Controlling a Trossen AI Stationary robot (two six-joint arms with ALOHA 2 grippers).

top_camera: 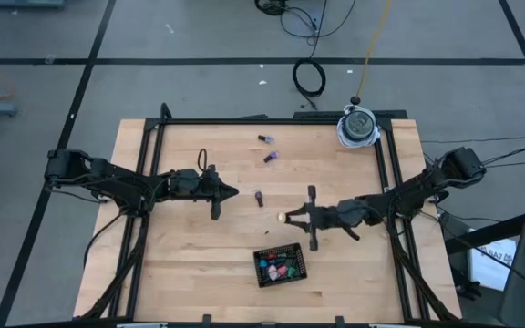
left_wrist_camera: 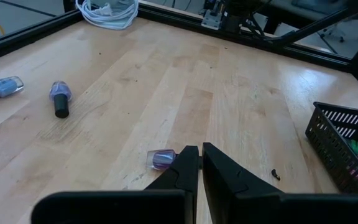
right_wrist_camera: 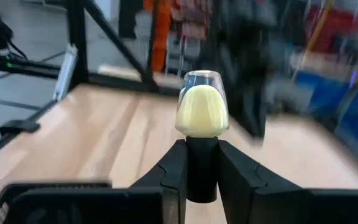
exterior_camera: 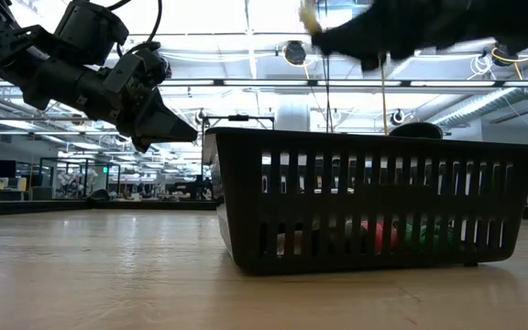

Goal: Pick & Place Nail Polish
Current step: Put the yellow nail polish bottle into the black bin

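Note:
My right gripper (top_camera: pixel 287 217) is shut on a pale yellow nail polish bottle (right_wrist_camera: pixel 201 111), high above the table near its middle. My left gripper (top_camera: pixel 233 191) is shut and empty, raised over the table left of centre. A purple bottle (top_camera: pixel 259 198) lies on its side just beyond the left fingertips, apart from them; it also shows in the left wrist view (left_wrist_camera: pixel 162 159). Two more bottles (top_camera: pixel 271 158) (top_camera: pixel 265 138) lie on the wood farther back. A black slotted basket (top_camera: pixel 281 265) near the front holds several coloured bottles. My right gripper pinches the pale yellow bottle's dark cap (right_wrist_camera: pixel 202 163) between its two fingers. The fingers come about level from the table's right and lie along the bottle. The glass body (right_wrist_camera: pixel 201 111) sticks out past the fingertips toward the table's left, lifted clear of the table.
A coil of white cable (top_camera: pixel 358 128) lies at the far right corner. A black frame (top_camera: pixel 272 121) runs along the table's far and side edges. The basket's wall (exterior_camera: pixel 374 197) stands close in the low view. Bare wood lies around the loose bottles.

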